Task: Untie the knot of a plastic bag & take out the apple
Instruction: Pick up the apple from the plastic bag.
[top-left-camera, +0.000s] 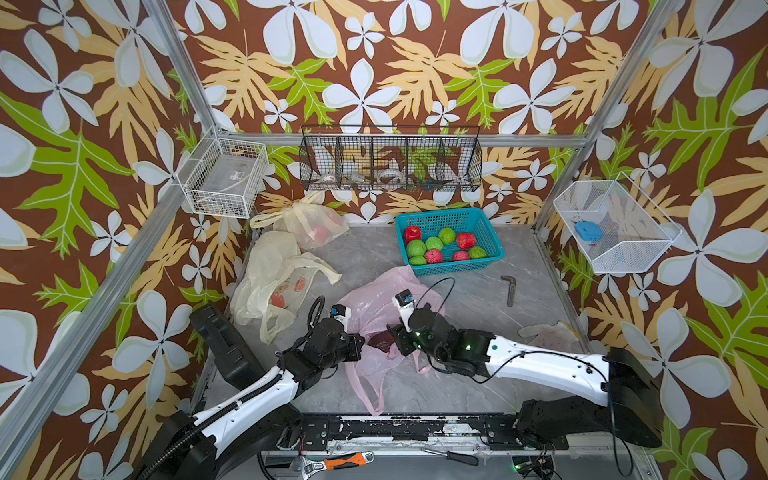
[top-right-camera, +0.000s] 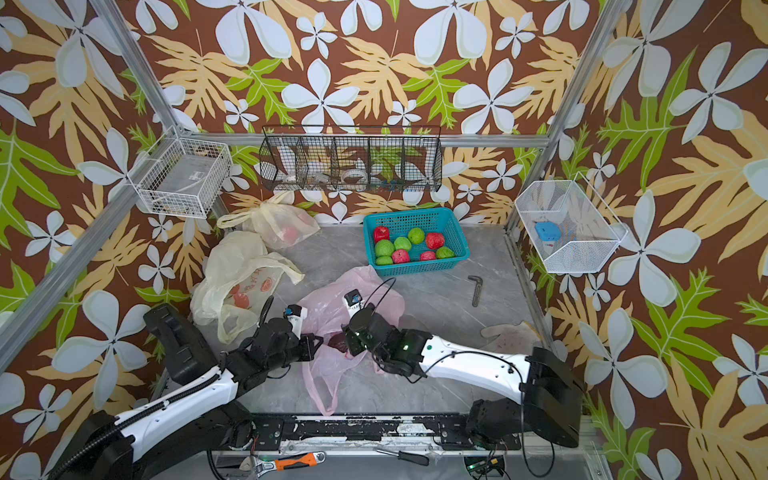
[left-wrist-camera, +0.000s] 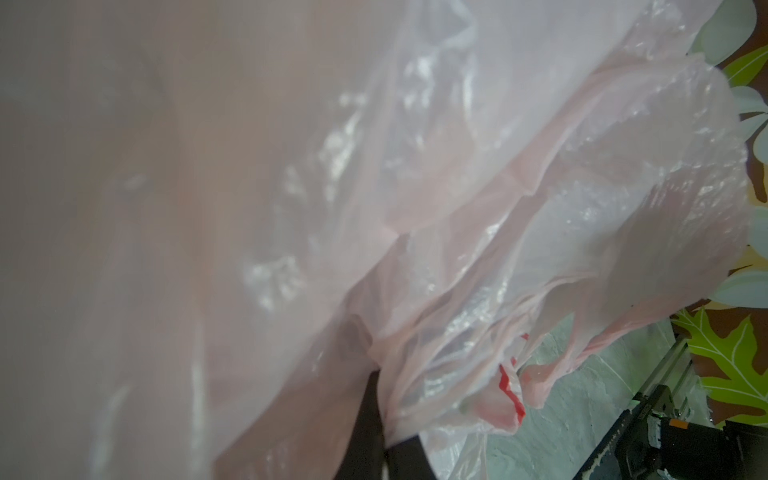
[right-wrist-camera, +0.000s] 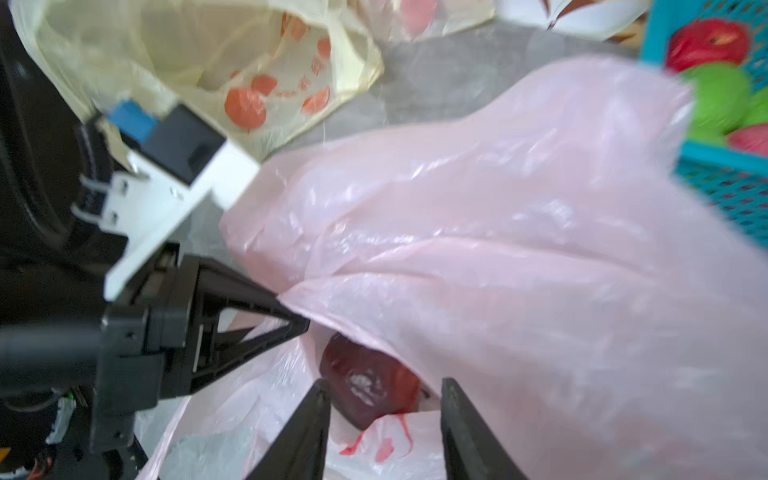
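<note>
Two hands meet at the pink bag (top-left-camera: 374, 293) near the middle of the bench (top-left-camera: 415, 395): the left hand (right-wrist-camera: 297, 318) pinches its rim tight, lifting the mouth, while the nearer right hand (right-wrist-camera: 385, 384), jaws parted and empty, has the dark apple (right-wrist-camera: 365, 380) inside at its twelve o'clock.

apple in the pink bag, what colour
Dark maroon red; the apple in the pink bag shows best in the right wrist view.

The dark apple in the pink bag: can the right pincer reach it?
Probably yes: the left pincer holds the mouth of the pink bag open, and the right pincer faces the apple, jaws spread, nothing between.
</note>
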